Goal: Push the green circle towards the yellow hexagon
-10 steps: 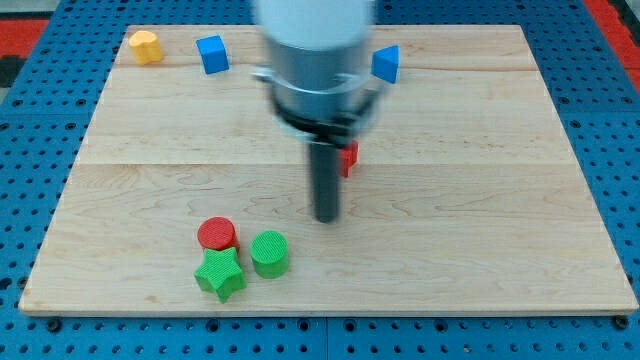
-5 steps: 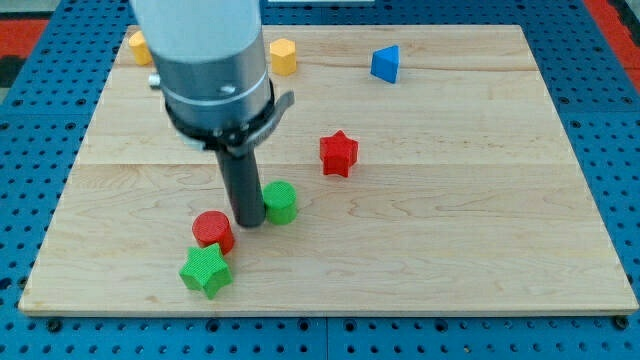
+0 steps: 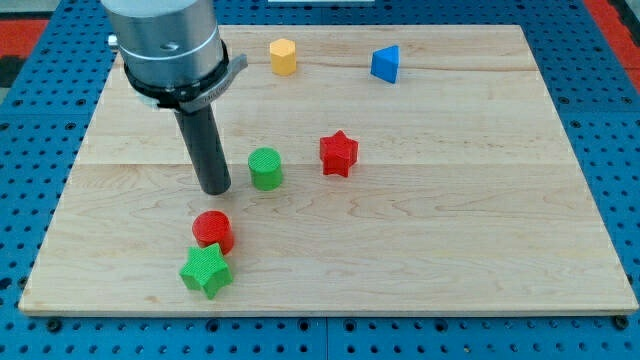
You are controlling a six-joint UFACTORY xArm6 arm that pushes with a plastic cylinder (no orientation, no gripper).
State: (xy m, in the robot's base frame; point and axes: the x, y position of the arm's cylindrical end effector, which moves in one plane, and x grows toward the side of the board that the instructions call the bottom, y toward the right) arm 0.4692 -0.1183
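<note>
green star (image 3: 207, 270): closest thing to you, down near the view's bottom edge of the board, left of centre.
red circle (image 3: 213, 230): just above the green star and touching it or close to it, you can't really see a gap from here.
my tip (image 3: 216, 189): planted on the board above the red circle, clear of it. It's just to the view's left of the green circle with a thin strip of bare wood between them, so you're beside it, not on it. No hand or jaws on this thing, just a plain dark rod, so there's nothing to call wide, narrow or holding.
green circle (image 3: 265, 168): your target, standing upright about mid-board, a bit left of centre. It sits between my tip on its left and the red star on its right, apart from both.
red star (image 3: 339, 154): near the green circle on the view's right, slightly higher up, not touching.
yellow hexagon (image 3: 283, 56): way up near the view's top edge, almost straight above the green circle and a hair to the right. Well apart from it, lots of open wood in between.
blue block (image 3: 385, 64): top edge too, right of the yellow hexagon. Looks like a triangle-ish wedge, but you can't be sure of the shape at this angle.
board (image 3: 480, 200): light wood, sitting on a blue pegboard (image 3: 30, 120).
arm body (image 3: 165, 45): big grey cylinder filling the view's top left, covering that corner of the board.
</note>
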